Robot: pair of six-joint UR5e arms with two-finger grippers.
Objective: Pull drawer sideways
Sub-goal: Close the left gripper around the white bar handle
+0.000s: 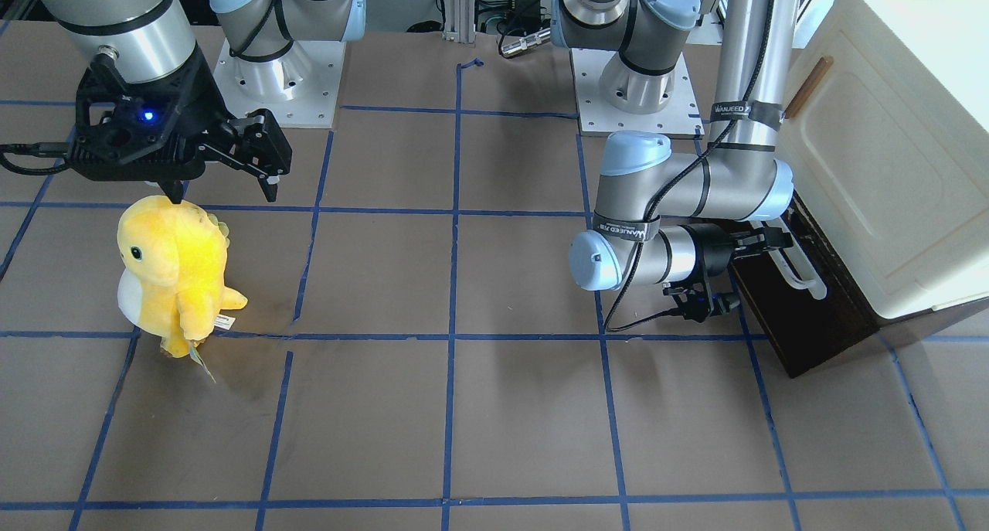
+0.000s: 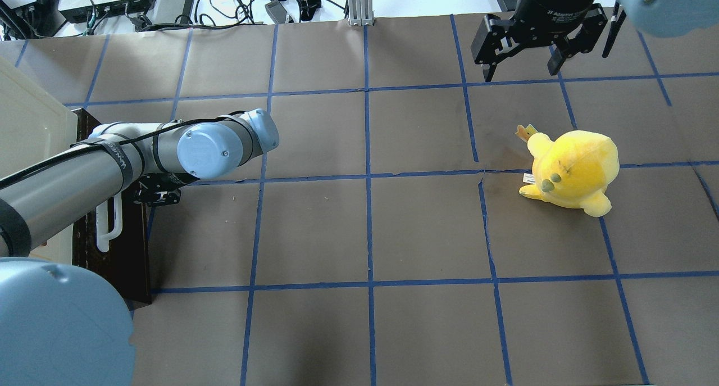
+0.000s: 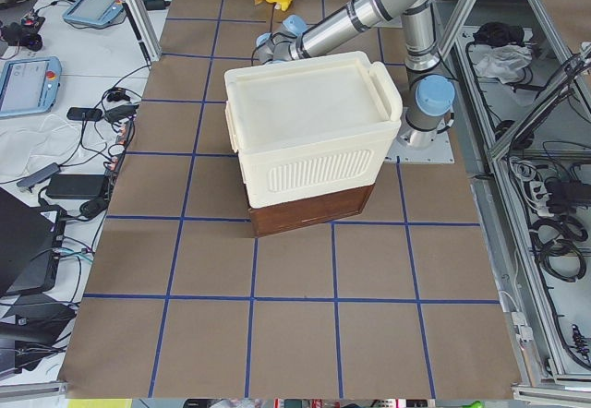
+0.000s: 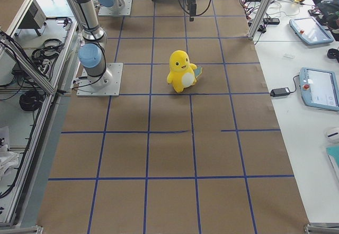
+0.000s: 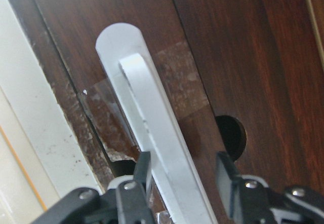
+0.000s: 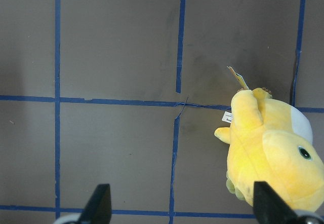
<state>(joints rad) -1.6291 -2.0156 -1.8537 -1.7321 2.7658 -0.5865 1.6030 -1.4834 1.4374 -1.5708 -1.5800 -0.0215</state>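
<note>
The dark brown drawer (image 1: pixel 803 322) sits at the foot of the cream cabinet, with its white bar handle (image 1: pixel 802 272) on the front. My left gripper (image 1: pixel 765 241) is at the handle. In the left wrist view the left gripper (image 5: pixel 182 171) is open, with one finger on each side of the handle (image 5: pixel 147 127). The left finger is close against the bar and a gap shows beside the right finger (image 5: pixel 226 176). From overhead the drawer (image 2: pixel 115 257) and handle (image 2: pixel 108 228) show under my left arm. My right gripper (image 1: pixel 224 187) is open and empty, high over the table (image 2: pixel 521 68).
The cream cabinet (image 1: pixel 888 168) with a small brown handle (image 1: pixel 809 86) stands above the drawer at the table's end. A yellow plush toy (image 1: pixel 174 276) stands below my right gripper, also seen in the right wrist view (image 6: pixel 273 153). Blue tape lines grid the brown table (image 2: pixel 365 228).
</note>
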